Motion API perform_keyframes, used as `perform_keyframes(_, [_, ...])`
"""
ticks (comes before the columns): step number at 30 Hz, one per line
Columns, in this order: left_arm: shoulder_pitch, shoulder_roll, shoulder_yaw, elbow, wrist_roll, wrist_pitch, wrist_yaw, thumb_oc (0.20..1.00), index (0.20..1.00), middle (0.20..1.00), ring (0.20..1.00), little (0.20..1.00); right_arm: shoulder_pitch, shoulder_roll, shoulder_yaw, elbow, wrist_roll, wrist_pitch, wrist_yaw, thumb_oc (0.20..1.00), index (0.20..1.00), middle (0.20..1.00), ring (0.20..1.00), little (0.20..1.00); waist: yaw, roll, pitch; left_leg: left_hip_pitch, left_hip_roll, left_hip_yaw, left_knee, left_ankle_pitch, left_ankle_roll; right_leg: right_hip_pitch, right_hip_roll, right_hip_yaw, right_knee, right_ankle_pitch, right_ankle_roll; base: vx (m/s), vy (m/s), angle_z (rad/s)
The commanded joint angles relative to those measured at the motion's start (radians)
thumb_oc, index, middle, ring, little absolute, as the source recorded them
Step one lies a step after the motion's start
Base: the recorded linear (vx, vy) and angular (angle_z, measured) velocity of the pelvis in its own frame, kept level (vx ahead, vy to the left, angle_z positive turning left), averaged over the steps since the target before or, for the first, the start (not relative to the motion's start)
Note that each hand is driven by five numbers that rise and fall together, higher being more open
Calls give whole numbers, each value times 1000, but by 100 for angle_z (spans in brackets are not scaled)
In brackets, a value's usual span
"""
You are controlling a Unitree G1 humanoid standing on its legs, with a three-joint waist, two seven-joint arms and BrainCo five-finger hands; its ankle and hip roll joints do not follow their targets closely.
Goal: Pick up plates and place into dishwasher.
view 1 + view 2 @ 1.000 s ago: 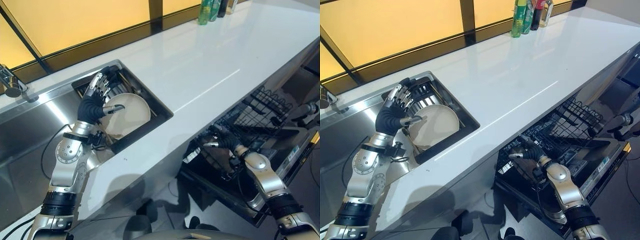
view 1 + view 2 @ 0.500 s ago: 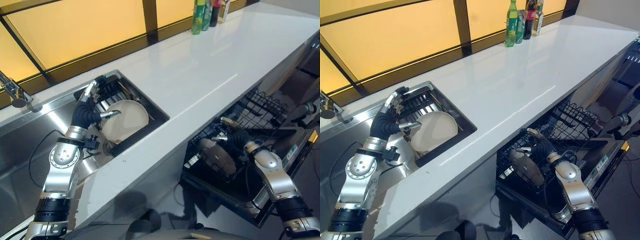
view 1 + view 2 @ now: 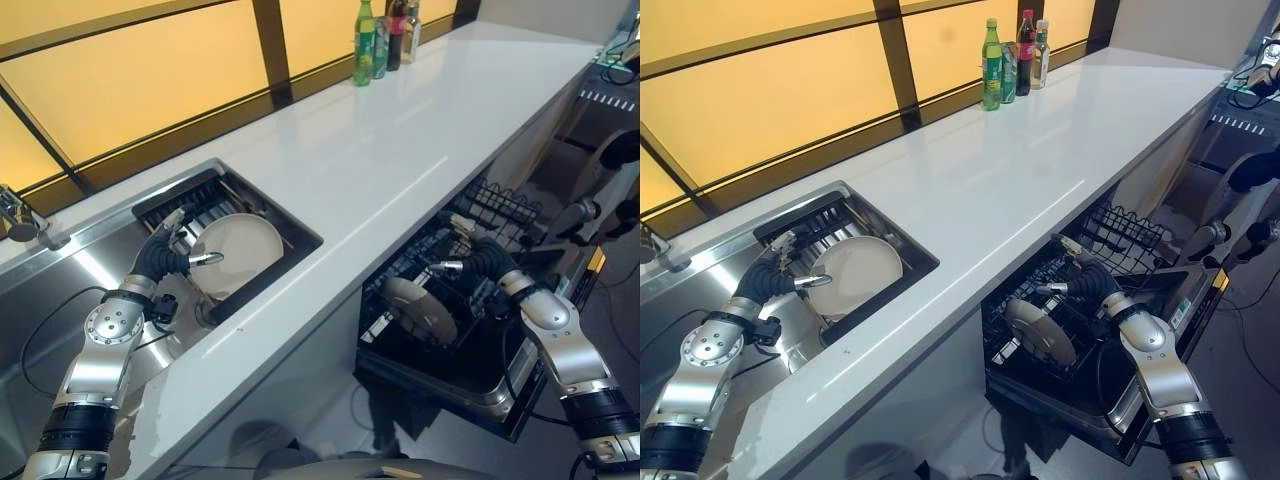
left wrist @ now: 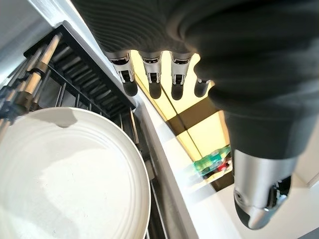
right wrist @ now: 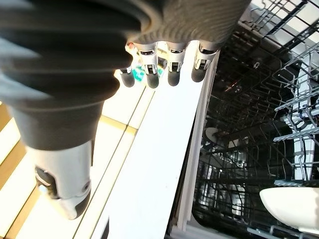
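Looking at a long white bench (image 3: 400, 150), wide open along nearly its whole top, with just a cluster of bottles (image 3: 385, 38) standing at the far edge by the window. Plenty of bare surface stretching between the sink end and the far right corner.

Sitting sunk into the bench near its left end: a dark sink basin (image 3: 300, 235) with a rack (image 4: 75, 69) along its back wall. Leaning inside it, a big white plate (image 3: 237, 252), taking up most of the basin and leaving little spare room around the rim. Some utensil handles (image 4: 22, 84) poking up next to the plate at the rack side.

Hovering at the basin's left edge: the left hand (image 3: 165, 255), fingers (image 4: 152, 74) relaxed and fairly straight, thumb sticking out toward the plate, holding nothing, not clearly touching the plate either.

Hanging out below the bench's front edge: the dishwasher's pulled-out black wire rack (image 3: 495, 205). Standing tilted in its tines, a second plate (image 3: 420, 312), toward the rack's front-left part, with open wire slots behind it.

Hanging just above and beside that plate: the right hand (image 3: 478, 262), fingers (image 5: 172, 62) extended and loose, gripping nothing, apart from the plate.
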Motion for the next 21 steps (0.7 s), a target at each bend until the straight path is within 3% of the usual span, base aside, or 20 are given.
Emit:
perform_keyframes(1, [-109, 78, -46, 90, 38, -10, -9, 1000, 1000, 1000, 1000, 1000, -10, -30, -48, -91, 60, -48, -19, 1000, 1000, 1000, 1000, 1000, -23, -48, -52, -63, 1, -10, 36, 10, 16, -53, -57, -13, 121, -50, 17, 170, 67, -2])
perform_keyframes(10, [-162, 107, -64, 133, 77, 7, 21, 1000, 1000, 1000, 1000, 1000, 13, -34, -43, -98, 84, -30, -30, 1000, 1000, 1000, 1000, 1000, -56, -54, -11, -70, -29, 14, 70, -31, 44, -100, -97, 22, 160, -46, 44, 134, 47, -4])
perform_keyframes(21, [-228, 179, -63, 217, 251, 71, 203, 1000, 1000, 1000, 1000, 1000, 3, -58, -31, -109, 105, -14, -54, 1000, 1000, 1000, 1000, 1000, -69, -55, 35, -118, -55, 40, 101, -43, 65, -143, -124, 60, 177, -35, 68, 55, 42, -11])
